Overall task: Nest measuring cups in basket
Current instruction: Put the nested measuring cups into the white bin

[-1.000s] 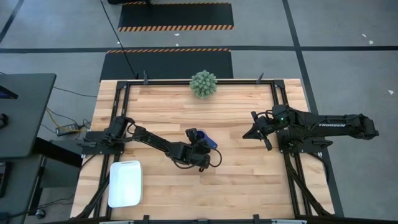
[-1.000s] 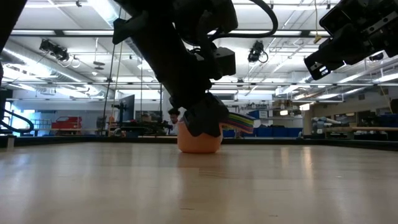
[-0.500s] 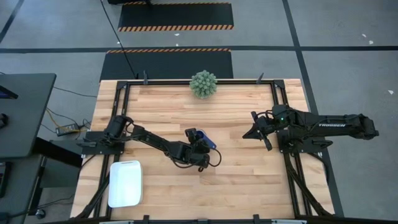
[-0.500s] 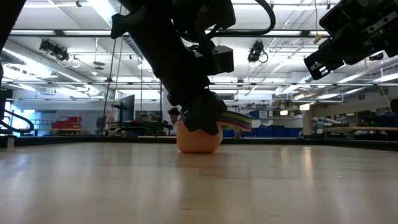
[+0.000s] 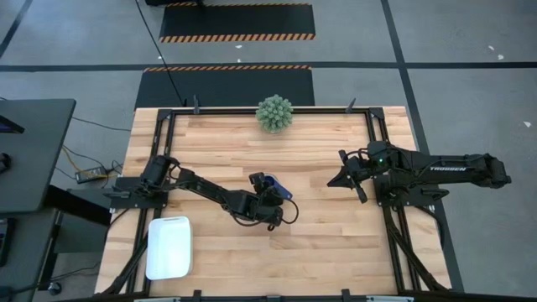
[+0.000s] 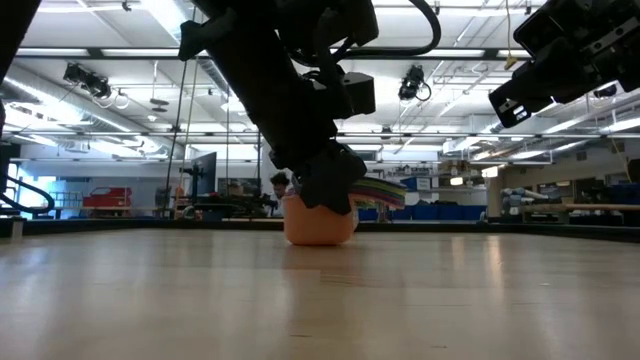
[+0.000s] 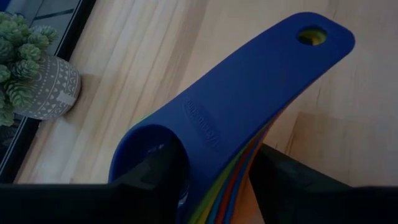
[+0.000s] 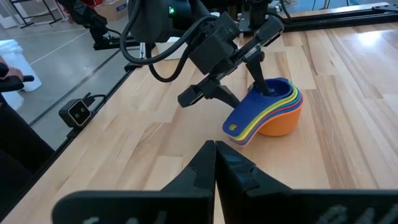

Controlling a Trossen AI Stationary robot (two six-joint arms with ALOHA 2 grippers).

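The measuring cups stand nested in one stack mid-table, the orange one at the bottom on the wood and the dark blue one on top. Their handles are fanned toward the right arm. My left gripper is over the stack, open. One finger is down in the dark blue bowl and the other is outside, past the handles. The white basket lies flat at the table's near left corner. My right gripper hovers shut near the right edge. My left gripper reaches down at a slant from above, and one finger dips into the dark blue cup's bowl on the handle side. I cannot tell whether it touches the wall. The other finger stands clear of the stack, which rests on the table.
A spiky green plant in a grey pot stands at the middle of the far edge. A black frame runs around the tabletop. Bare wood lies between the stack and the basket.
My left gripper has stayed in place over the stack. The cups have stayed on the table.
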